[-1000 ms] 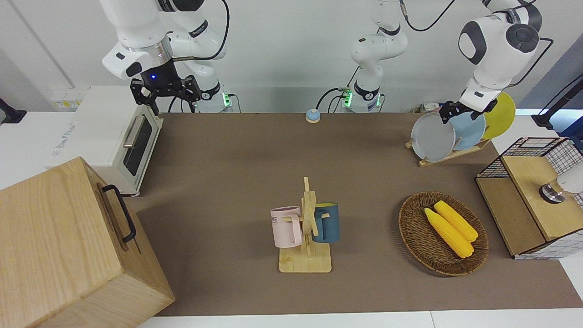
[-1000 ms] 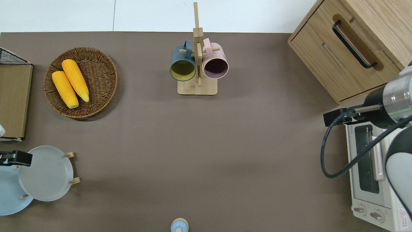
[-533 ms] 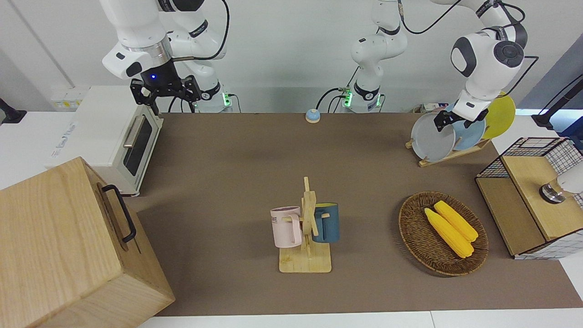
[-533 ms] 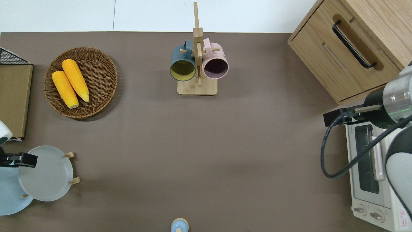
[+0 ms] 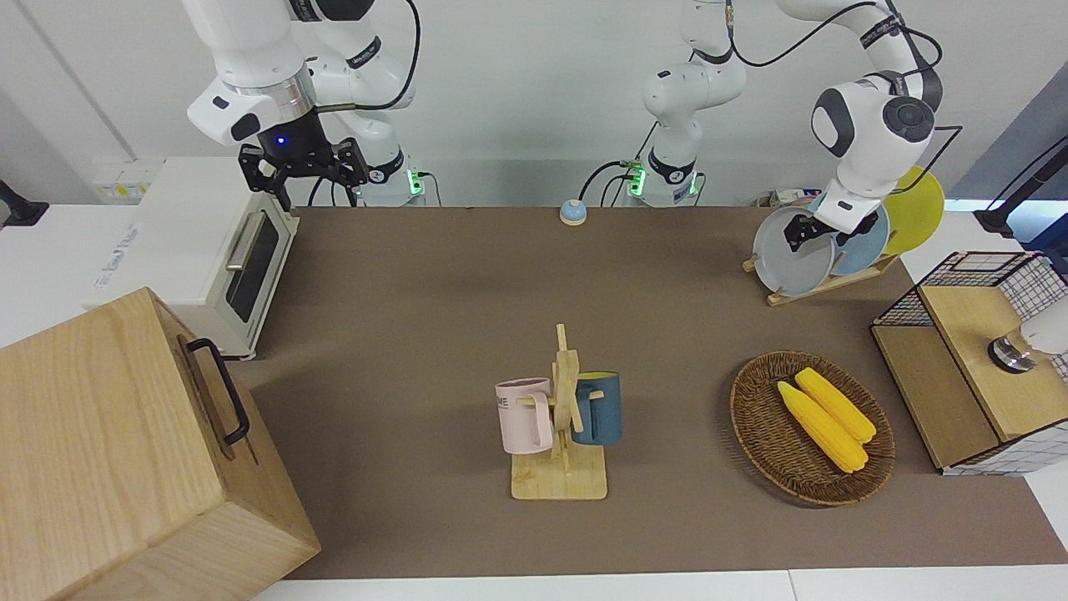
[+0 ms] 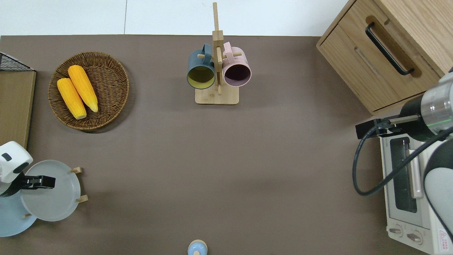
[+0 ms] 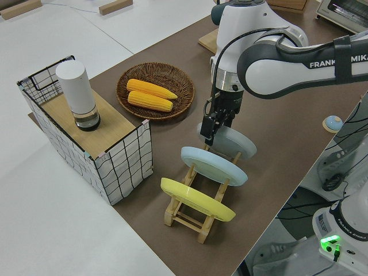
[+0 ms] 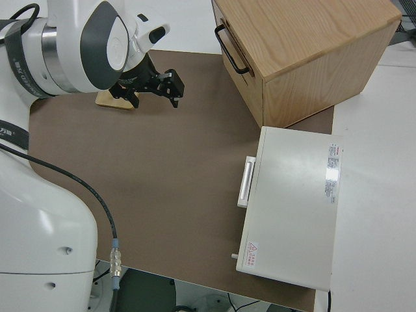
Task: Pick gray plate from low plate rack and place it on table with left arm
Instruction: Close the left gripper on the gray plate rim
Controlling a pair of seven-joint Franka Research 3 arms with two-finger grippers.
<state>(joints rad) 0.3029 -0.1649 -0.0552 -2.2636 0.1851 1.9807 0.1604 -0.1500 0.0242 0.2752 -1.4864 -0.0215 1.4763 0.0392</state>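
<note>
The gray plate (image 5: 788,265) (image 6: 53,203) (image 7: 240,145) leans in the end slot of the low plate rack (image 5: 822,286) (image 7: 190,217), at the left arm's end of the table (image 5: 434,317). My left gripper (image 5: 795,235) (image 6: 47,181) (image 7: 208,133) hangs open over the plate's upper face, just inside its top rim. The fingers point down at the plate. I cannot tell whether they touch it. The right arm is parked with its gripper (image 5: 317,188) (image 8: 166,88) open and empty.
A light blue plate (image 5: 863,242) and a yellow plate (image 5: 918,200) fill the rack's other slots. A wicker basket (image 5: 755,417) with two corn cobs and a wire crate (image 5: 968,359) lie farther from the robots. A mug stand (image 5: 563,434) stands mid-table.
My left gripper has come down from the gray plate's top rim and moved over its face. The plate has not moved in the rack. The right arm is still.
</note>
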